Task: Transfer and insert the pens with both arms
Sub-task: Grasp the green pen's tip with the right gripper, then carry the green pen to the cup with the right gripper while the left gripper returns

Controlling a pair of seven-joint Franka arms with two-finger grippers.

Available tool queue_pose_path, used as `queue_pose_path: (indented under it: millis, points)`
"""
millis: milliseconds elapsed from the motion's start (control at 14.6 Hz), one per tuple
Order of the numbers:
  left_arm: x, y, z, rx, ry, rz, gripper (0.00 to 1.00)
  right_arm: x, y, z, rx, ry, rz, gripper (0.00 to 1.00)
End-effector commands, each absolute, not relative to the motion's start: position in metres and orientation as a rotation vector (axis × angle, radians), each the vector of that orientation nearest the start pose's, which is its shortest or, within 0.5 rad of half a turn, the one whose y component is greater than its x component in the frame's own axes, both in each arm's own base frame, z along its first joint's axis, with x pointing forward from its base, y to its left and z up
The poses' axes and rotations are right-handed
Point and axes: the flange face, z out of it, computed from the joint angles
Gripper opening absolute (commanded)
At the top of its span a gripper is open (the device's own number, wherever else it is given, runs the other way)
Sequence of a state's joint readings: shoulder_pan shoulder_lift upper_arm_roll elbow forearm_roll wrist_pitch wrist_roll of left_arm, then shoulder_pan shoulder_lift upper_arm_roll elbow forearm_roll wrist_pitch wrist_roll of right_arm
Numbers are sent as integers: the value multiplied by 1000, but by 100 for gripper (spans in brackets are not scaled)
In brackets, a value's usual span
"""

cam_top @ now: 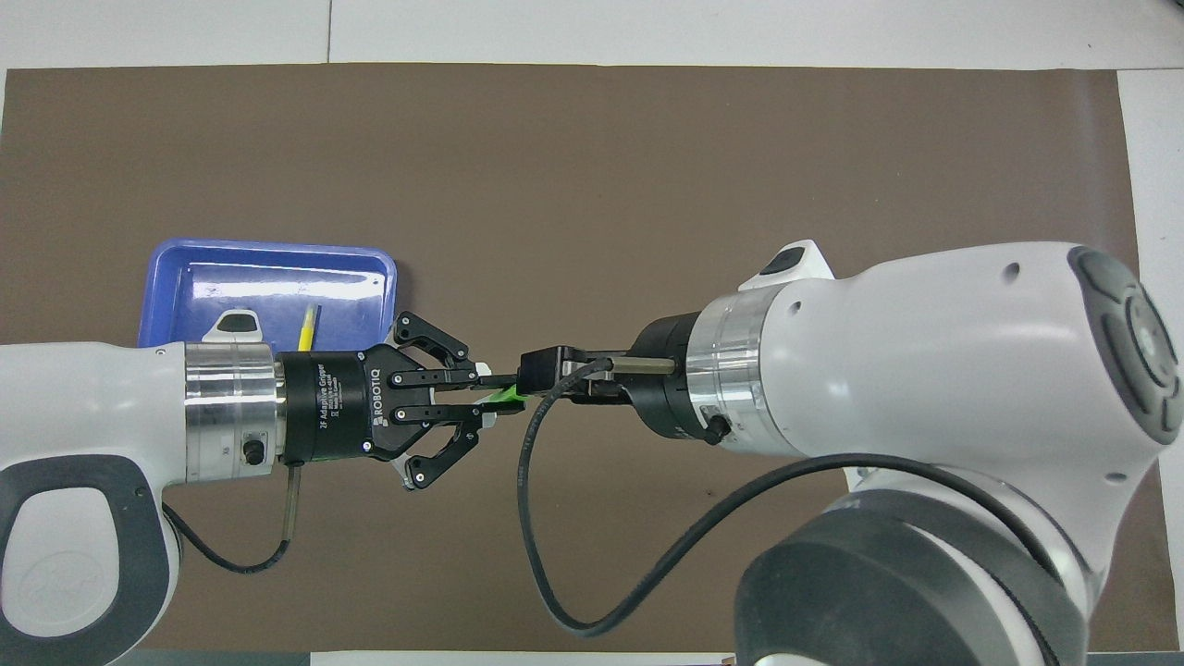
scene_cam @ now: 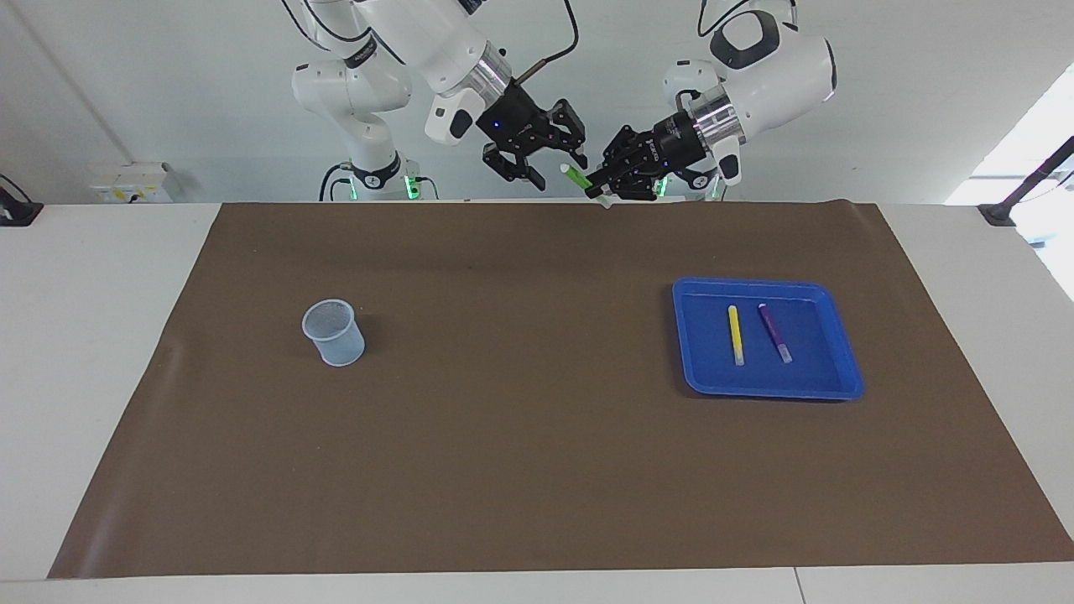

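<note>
Both arms are raised and meet in mid-air over the middle of the tabletop edge nearest the robots, above the brown mat that covers most of the surface. The left claw is clamped together on the green pen, gripping it near its pale whitish end so that the green body sticks out toward the other arm. In the overhead view only a small sliver of that green pen shows between the two black claws.

The right claw sits just beside the pen's free end, its fingers on either side of it. They look partly drawn in, but they are not pressing on the pen, still standing a little off it.

The blue tray lies flat on the mat toward the left arm's end of the tabletop. In it the yellow pen and the purple pen lie side by side, close but apart, the purple one slightly slanted. From overhead the left arm covers most of the tray, and only part of the yellow pen peeks out.

A pale mesh cup stands upright on the mat toward the right arm's end, well apart from the tray and from both claws.
</note>
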State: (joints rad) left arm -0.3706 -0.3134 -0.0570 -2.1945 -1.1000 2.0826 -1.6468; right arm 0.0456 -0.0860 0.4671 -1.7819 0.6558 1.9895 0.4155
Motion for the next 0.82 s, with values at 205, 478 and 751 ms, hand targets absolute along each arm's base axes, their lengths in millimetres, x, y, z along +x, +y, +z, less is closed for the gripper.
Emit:
queue_pose_path:
  millis: [205,478,751]
  points:
    - [415,-242,557,1507,1721,-945,0,464,323,622,-2478,78,1,0]
    - [415,-243,557,1508,1720,-946,0,465,322,622,-2479,74,-2,0]
    - [415,-243,557,1500,1730,-953,100,467,313,619,-2488,89,11,0]
